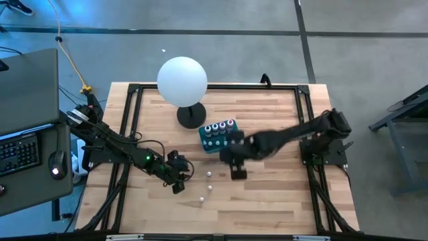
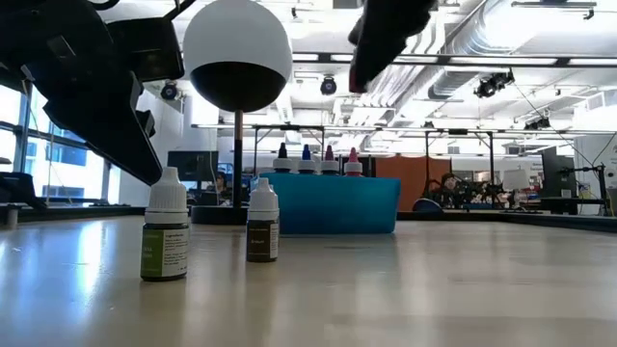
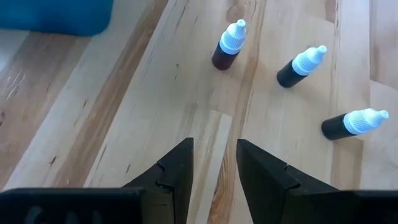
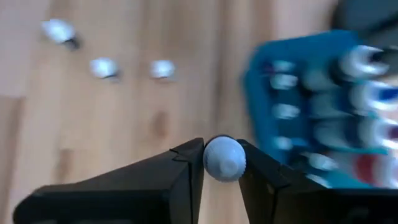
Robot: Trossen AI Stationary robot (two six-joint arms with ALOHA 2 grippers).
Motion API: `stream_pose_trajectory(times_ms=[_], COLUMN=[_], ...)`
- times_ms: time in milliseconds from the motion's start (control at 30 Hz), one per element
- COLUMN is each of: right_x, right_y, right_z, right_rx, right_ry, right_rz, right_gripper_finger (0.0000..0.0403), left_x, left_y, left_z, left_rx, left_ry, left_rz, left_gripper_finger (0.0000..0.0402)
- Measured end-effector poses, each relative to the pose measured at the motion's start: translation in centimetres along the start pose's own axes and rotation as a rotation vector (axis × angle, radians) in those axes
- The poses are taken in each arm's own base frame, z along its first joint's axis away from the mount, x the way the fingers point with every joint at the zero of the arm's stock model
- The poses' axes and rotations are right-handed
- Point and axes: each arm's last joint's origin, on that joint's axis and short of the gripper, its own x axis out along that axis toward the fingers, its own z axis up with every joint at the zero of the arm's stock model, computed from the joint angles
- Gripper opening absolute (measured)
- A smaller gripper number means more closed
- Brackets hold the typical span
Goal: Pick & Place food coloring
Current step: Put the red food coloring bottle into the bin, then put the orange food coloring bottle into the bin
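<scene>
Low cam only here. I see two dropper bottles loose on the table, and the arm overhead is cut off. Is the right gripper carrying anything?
Observer: Yes. The right wrist view shows the right gripper shut on a white-capped bottle.
Operator: Where is it?
Observer: In the high view it's above the table just off the teal tray, on the side facing the loose ones.
Operator: Only two loose?
Observer: Three. The left wrist view shows three loose bottles ahead of the open, empty left gripper.

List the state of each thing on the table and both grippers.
Right gripper: shut on a white-capped bottle, beside the teal tray.
Left gripper: open, empty.
Three loose bottles: upright on the wood.
Tray bottles: upright, in a row.
Globe lamp: upright.
</scene>
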Motion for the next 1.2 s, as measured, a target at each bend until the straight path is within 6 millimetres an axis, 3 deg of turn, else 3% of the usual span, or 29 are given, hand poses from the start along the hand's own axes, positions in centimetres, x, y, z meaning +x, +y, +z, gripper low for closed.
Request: stream_pose_trajectory(times_ms=[133,300,467,700,833,967,1100,1200], right_x=[0.8,4.8,7.7,9.7,9.7,8.7,6.5,3.8], right_y=[-4.6,-8.7,-10.1,-10.7,-10.9,-11.0,-10.2,-8.9], right_z=[-0.6,-2.7,-5.2,-8.3,-8.3,-6.4,-4.1,-2.2], right_rx=[0.080,0.124,0.162,0.131,0.136,0.122,0.094,0.063], right_ry=[0.028,0.009,-0.052,-0.018,-0.029,-0.082,-0.059,-0.015], right_rz=[-0.035,0.011,0.078,0.080,0.077,0.075,0.096,0.119], right_gripper_finger=[0.0069,0.0076,0.0077,0.0109,0.0134,0.0151,0.0156,0.0155], left_x=[0.0,0.0,0.0,0.0,0.0,0.0,0.0,0.0], left_y=[0.0,0.0,0.0,0.0,0.0,0.0,-0.1,-0.3], left_z=[0.0,0.0,0.0,0.0,0.0,0.1,0.2,0.4], left_rx=[0.017,0.016,0.018,0.018,0.018,0.004,-0.025,-0.033], left_ry=[-0.003,-0.005,-0.003,-0.003,-0.003,-0.011,-0.017,-0.035], left_rz=[0.000,-0.003,-0.001,0.000,0.000,0.002,-0.013,-0.031], left_gripper_finger=[0.0119,0.0119,0.0119,0.0119,0.0119,0.0119,0.0119,0.0119])
